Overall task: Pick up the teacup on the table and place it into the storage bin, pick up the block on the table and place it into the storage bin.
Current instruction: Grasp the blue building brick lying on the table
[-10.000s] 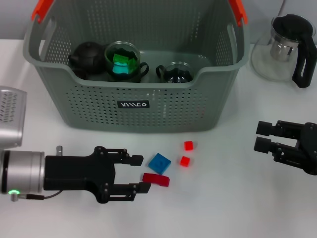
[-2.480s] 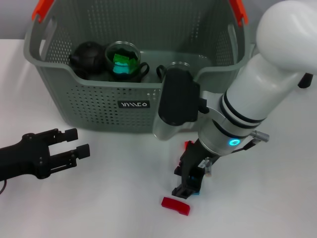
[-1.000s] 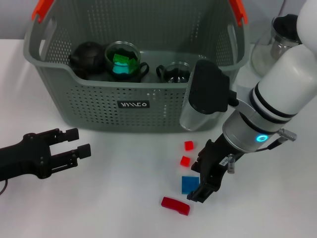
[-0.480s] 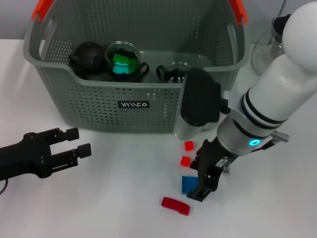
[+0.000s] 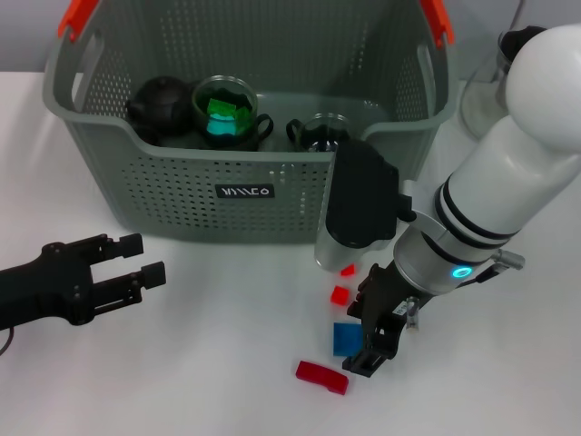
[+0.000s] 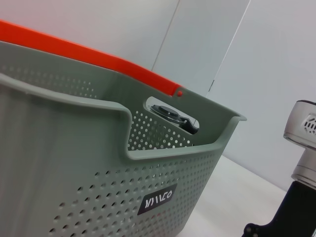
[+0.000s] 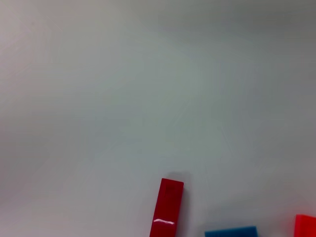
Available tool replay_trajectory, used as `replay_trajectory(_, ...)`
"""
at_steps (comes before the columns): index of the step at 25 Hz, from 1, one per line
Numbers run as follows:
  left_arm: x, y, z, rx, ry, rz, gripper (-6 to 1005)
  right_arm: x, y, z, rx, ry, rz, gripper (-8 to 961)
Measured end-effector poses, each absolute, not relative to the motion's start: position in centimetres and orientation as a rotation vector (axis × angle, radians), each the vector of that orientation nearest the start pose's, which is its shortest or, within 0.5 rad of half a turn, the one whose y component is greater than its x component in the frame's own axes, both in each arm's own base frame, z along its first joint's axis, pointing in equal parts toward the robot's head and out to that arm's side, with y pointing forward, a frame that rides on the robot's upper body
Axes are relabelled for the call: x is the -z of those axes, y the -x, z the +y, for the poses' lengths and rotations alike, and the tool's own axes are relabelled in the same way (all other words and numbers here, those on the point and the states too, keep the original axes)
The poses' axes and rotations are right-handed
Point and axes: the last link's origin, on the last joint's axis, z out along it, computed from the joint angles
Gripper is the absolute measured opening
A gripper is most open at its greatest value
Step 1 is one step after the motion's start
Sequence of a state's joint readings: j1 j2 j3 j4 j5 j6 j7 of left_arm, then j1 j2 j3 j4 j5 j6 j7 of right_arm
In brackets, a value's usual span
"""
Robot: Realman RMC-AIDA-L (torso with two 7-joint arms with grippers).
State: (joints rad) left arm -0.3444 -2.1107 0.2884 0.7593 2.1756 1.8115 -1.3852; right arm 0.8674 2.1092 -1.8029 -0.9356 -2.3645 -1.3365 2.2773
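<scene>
The bin (image 5: pixel 245 195) stands at the back of the table (image 5: pixel 182 381). In front of it, toward the right, lie four blocks: two small ones (image 5: pixel 339 295) nearest it, then a flat one (image 5: pixel 344 338), then a long one (image 5: pixel 321 377) nearest the front.

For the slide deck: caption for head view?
Right gripper over blue block; left gripper idle beside storage bin.

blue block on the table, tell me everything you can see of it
The blue block is a flat, square piece of bright blue, plastic-looking material, lying flat on the white table in front of the storage bin. The right gripper stands right at its edge, partly covering it; actual contact cannot be told. A long red block lies just nearer the robot, and a small red cube just beyond, both apart from it.
</scene>
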Motion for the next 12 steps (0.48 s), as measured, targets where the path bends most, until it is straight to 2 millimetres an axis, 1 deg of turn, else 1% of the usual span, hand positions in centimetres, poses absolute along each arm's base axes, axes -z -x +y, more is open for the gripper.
replay_trajectory(12, -3.91, 32.46, 25.16, 0.828, 2.508, -0.889, 659, 11.98, -14.11, 33.39, 0.786, 3.021, 0.201, 775)
